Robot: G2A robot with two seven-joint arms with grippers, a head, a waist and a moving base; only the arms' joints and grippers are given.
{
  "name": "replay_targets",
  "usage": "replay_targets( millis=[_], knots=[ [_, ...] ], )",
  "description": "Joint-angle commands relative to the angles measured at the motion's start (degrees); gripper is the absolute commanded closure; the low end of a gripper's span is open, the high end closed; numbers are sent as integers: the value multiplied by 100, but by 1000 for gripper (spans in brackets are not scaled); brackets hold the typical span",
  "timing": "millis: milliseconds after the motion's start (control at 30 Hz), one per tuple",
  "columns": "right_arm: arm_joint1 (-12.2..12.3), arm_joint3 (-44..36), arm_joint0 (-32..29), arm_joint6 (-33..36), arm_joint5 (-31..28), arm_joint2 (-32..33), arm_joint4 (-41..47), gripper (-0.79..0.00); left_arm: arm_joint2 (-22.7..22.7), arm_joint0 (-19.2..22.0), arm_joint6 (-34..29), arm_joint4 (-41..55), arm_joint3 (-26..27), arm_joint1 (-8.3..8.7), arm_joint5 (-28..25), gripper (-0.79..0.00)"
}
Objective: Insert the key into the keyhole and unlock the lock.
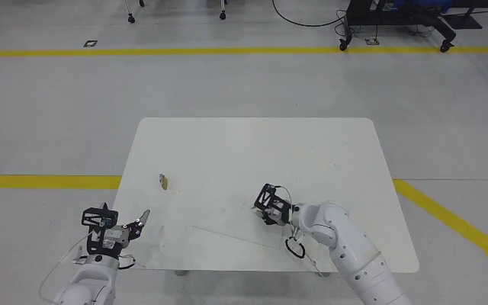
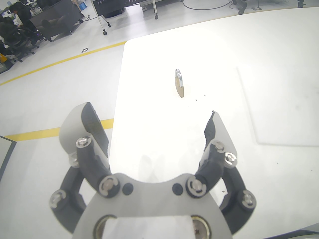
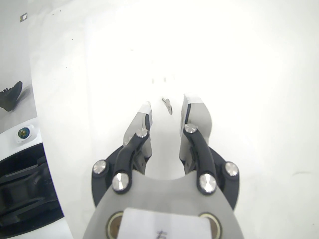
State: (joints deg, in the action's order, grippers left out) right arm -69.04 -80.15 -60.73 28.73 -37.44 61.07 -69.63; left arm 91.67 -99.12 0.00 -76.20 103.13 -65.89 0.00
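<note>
The padlock (image 1: 163, 181) stands on edge toward the table's (image 1: 320, 145) left side. The left end effector (image 2: 150, 111) gapes wide, short of it. The right end effector (image 3: 169, 102), narrowly parted, straddles the small key (image 3: 167, 104) lying on the table.

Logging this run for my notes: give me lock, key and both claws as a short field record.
lock: on the table, ahead of the left claw, untouched
key: flat on the table, inside the open right claw, not gripped
left claw: open, empty, near the table's edge
right claw: open, straddling the key
unlocking: not yet begun
</note>
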Motion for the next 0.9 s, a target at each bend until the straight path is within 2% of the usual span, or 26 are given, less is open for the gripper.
replay_targets(
  millis=[0, 33, 67, 100, 433, 567, 733, 867],
  knots=[
    [3, -1, 8, 8, -31, -22, -11, -166, 0, 0, 0, 0, 0, 0, 0, -785],
    [4, 2, 13, 12, -55, -34, -14, -160, 0, 0, 0, 0, 0, 0, 0, -785],
    [6, 7, 20, 14, -70, -45, -24, -102, 0, 0, 0, 0, 0, 0, 0, -785],
    [7, 13, 25, 14, -74, -54, -30, -6, 0, 0, 0, 0, 0, 0, 0, -785],
    [100, -122, -171, -434, -113, 222, -134, 0, 0, 0, 0, 0, 0, 0, 0, -785],
    [193, -322, -441, -1049, -148, 587, -255, 0, 0, 0, 0, 0, 0, 0, 0, -785],
    [313, -481, -861, -2178, -450, 1094, -302, 0, 0, 0, 0, 0, 0, 0, 0, -785],
    [361, -419, -943, -2361, -620, 1254, -314, 0, 0, 0, 0, 0, 0, 0, 0, -785]
  ],
)
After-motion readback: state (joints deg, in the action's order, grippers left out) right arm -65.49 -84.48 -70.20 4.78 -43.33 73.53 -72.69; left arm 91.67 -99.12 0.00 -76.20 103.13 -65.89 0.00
